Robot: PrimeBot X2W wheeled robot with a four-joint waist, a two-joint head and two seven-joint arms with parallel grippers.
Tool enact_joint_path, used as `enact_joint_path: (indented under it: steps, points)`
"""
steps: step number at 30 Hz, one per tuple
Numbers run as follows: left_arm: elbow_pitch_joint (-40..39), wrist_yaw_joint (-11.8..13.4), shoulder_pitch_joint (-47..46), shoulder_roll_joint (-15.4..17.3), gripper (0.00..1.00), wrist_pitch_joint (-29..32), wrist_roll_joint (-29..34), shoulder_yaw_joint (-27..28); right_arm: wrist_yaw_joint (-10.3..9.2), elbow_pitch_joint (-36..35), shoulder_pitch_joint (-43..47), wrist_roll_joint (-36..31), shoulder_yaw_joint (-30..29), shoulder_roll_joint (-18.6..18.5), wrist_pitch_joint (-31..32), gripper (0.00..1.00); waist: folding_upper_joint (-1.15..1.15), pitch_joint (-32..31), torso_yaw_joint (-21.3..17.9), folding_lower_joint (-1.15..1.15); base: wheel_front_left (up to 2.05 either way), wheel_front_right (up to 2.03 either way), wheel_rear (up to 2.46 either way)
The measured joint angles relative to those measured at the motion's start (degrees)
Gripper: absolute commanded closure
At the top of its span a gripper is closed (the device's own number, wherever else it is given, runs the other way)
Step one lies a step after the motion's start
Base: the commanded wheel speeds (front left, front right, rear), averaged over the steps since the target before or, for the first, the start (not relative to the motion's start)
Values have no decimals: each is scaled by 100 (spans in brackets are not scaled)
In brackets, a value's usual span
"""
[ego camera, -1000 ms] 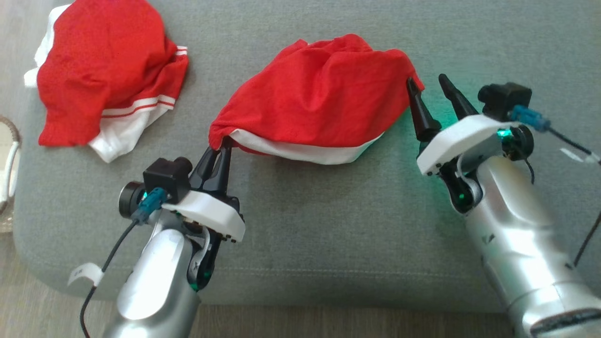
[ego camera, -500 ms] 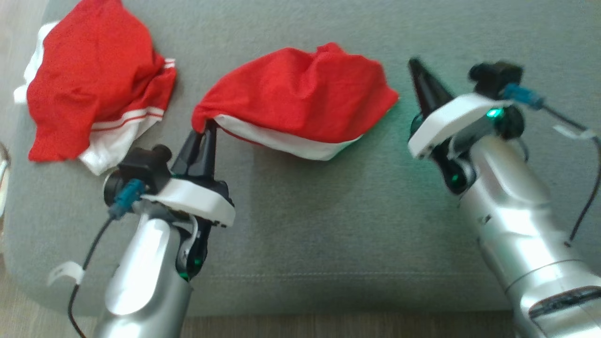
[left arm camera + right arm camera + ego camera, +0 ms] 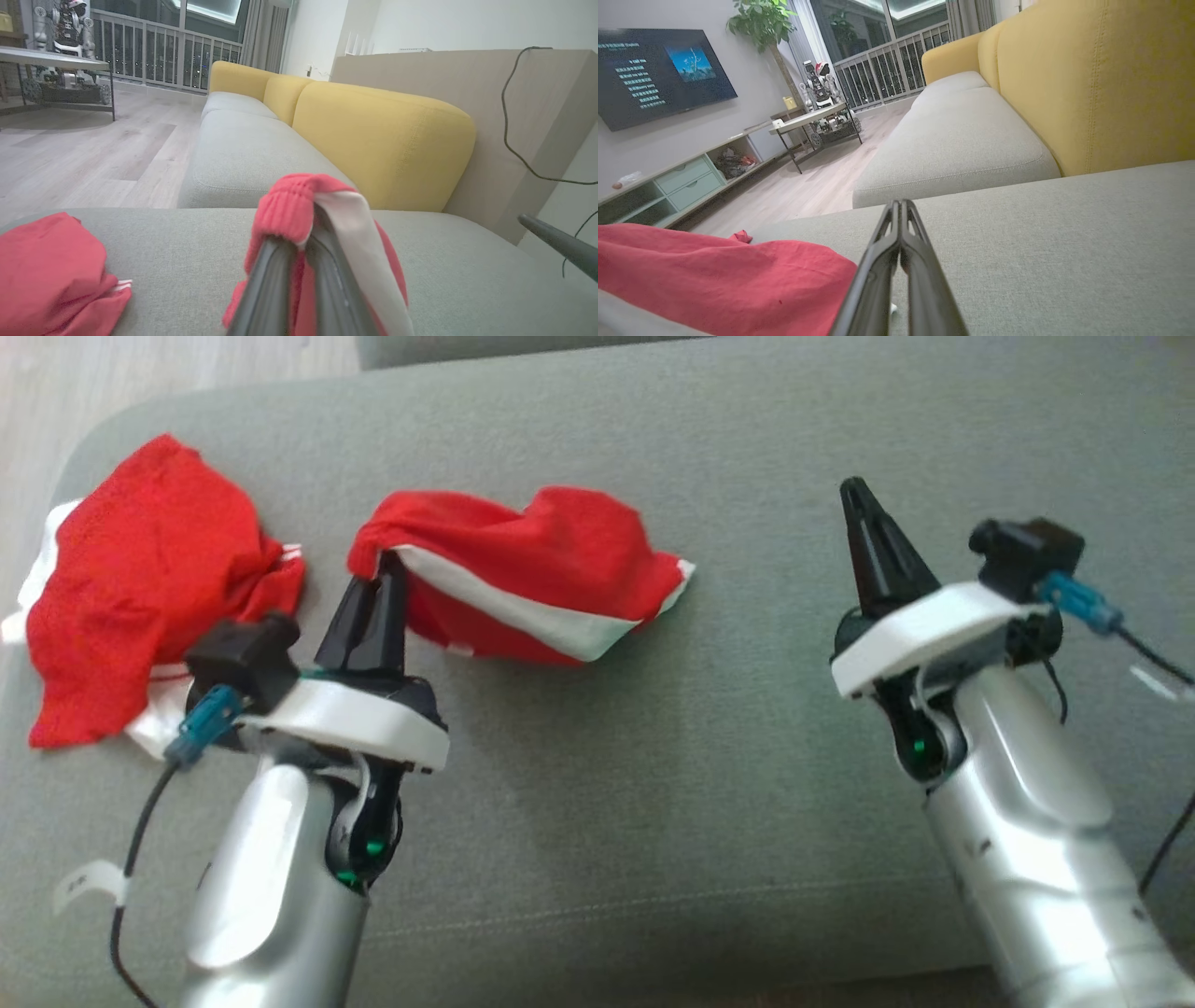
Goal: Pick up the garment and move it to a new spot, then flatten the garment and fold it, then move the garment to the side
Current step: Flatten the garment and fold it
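The garment [image 3: 532, 579], red with a white band, hangs from its left end over the grey cushion [image 3: 653, 784], its right end resting on the fabric. My left gripper [image 3: 383, 565] is shut on the red elastic hem at that left end. In the left wrist view the hem [image 3: 292, 205] bunches over the fingertips of the left gripper [image 3: 299, 240]. My right gripper [image 3: 854, 495] is shut with nothing in it and stands well to the right of the garment. The right wrist view has the right gripper [image 3: 901, 205] above bare cushion, with the garment [image 3: 728, 275] at lower left.
A second red and white garment [image 3: 140, 607] lies crumpled at the cushion's left end, close to my left wrist. The cushion's front edge [image 3: 653, 989] runs along the bottom. A yellow backrest [image 3: 373, 140] stands behind the seat. Wooden floor [image 3: 808, 191] and a low table [image 3: 812, 121] lie beyond.
The right gripper, open at the garment's right corner, has shut empty and now stands clear of it. The garment now sits further left beside the other one. The head view shifted.
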Motion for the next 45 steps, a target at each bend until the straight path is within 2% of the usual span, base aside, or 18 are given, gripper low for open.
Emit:
enact_joint_path:
  steps: [6,9,10,11,12,17,21,24,28,31,35,39,42,43,44,45]
  points:
    - [-241,26,-143,130,100,207,-35,57,0,-824,524,7,-24,11,0,100,0,-72,-262,0,0,0,0]
    - [-375,-29,-995,268,100,606,9,5,0,-1367,769,-4,-155,15,0,100,0,-120,-527,0,0,0,0]
    - [-394,-80,-1255,252,100,734,-2,-45,0,-1484,811,-24,-233,22,0,82,0,-132,-604,0,0,0,0]
    - [-407,-118,-1486,222,100,868,-52,-97,0,-1618,849,-60,-356,36,0,82,0,-141,-685,0,0,0,0]
    - [-409,-119,-1701,192,100,1005,-111,-172,0,-1714,870,-32,-465,35,0,0,0,-145,-769,0,0,0,0]
    - [-323,-216,-2427,-10,100,1541,-486,-530,0,-2074,874,299,-581,30,-1,0,0,-113,-1233,0,0,0,0]
    - [-310,-196,-2837,-112,100,1652,-901,-749,-1,-2251,901,390,-708,24,-15,0,0,-48,-1579,0,0,0,0]
    - [-312,25,-3159,-143,100,1603,-1131,-789,0,-2321,993,413,-725,25,-16,0,0,19,-1756,0,0,0,0]
    - [-21,301,-3345,-145,100,1299,-1099,-736,0,-2386,1045,422,-749,27,-15,0,0,162,-1840,0,0,0,0]
    - [291,354,-3329,-30,100,1089,-910,-726,0,-2420,1045,430,-782,29,-15,0,0,242,-1838,0,0,0,0]
    - [1071,360,-3122,316,100,969,-847,-657,0,-2454,1044,444,-813,27,-15,0,0,400,-1761,0,0,0,0]
    - [2073,238,-2441,625,100,1114,-689,-850,0,-2451,1039,387,-784,30,-16,0,0,545,-1596,0,0,0,0]
    - [2787,241,-2007,784,100,1138,-588,-962,0,-2444,1010,307,-701,32,-16,0,0,642,-1462,0,0,0,0]
    - [2974,243,-1941,813,86,1096,-578,-961,0,-2440,991,282,-671,33,-15,0,0,669,-1417,0,0,0,0]
    - [3136,244,-1919,825,49,1020,-576,-960,0,-2424,961,269,-643,34,-15,0,0,691,-1372,0,0,0,0]
    - [3277,261,-1925,823,2,935,-559,-959,0,-2403,932,235,-620,34,-15,0,0,708,-1324,0,0,0,0]
